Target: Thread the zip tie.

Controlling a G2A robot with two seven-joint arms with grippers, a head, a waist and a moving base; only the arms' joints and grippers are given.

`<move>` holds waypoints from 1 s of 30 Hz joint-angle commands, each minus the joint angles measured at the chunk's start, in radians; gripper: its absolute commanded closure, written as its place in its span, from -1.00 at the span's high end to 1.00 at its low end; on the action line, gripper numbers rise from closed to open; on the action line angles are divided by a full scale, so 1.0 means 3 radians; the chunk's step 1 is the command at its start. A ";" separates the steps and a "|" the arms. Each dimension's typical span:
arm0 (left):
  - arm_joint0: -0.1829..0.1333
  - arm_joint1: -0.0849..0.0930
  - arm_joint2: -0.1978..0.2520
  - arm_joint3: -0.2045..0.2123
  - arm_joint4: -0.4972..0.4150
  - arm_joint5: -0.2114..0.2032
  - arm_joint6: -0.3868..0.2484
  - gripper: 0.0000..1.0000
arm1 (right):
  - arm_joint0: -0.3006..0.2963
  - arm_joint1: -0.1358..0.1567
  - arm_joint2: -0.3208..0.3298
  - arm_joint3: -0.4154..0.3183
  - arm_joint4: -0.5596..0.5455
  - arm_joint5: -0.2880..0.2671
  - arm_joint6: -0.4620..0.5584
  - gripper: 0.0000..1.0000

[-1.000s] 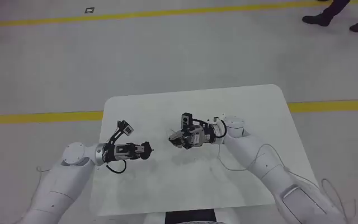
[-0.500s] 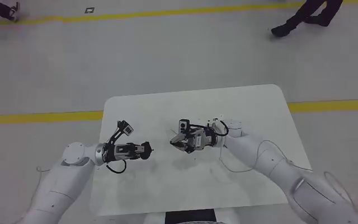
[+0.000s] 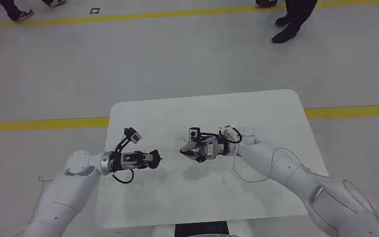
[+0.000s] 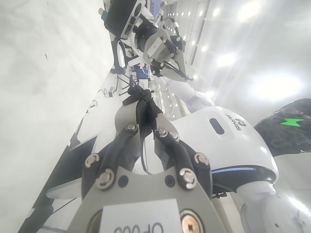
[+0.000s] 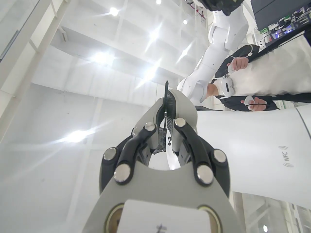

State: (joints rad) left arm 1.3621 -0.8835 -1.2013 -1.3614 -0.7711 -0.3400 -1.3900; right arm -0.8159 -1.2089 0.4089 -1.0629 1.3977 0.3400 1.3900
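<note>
Right gripper (image 3: 185, 151) newly tilted over table (image 3: 266, 112)

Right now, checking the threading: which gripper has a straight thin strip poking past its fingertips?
The right gripper: the zip tie sticks straight out beyond its tips. The left gripper pinches a dark bunched lump.

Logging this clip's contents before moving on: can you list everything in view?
zip tie: black; a thin end pokes out of the right gripper.
black piece: black, bunched, in the left gripper; I cannot tell if it is the same tie.
table: one, white, beneath both arms.
floor lines: two, yellow, one beyond the table, one level with it.
left gripper: grey and black, shut on the black piece.
right gripper: shut on the zip tie, facing the left gripper, apart from it.
</note>
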 commanded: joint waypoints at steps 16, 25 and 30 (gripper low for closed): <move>0.0000 0.0000 0.0000 0.0000 0.0000 0.0000 0.0000 -1.00 | 0.0000 0.0000 0.0000 0.0000 0.0000 0.0000 0.0000 -1.00; 0.0001 -0.0002 0.0005 -0.0014 0.0012 0.0008 0.0051 -1.00 | 0.0000 0.0000 0.0000 0.0000 0.0000 0.0000 0.0000 -1.00; -0.0008 -0.0005 0.0005 -0.0092 0.0039 0.0027 0.0168 -1.00 | 0.0000 0.0000 0.0000 0.0000 0.0000 0.0000 0.0000 -1.00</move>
State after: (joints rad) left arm 1.3614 -0.8852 -1.1987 -1.3885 -0.7585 -0.3328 -1.3388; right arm -0.8159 -1.2089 0.4089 -1.0629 1.3977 0.3400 1.3900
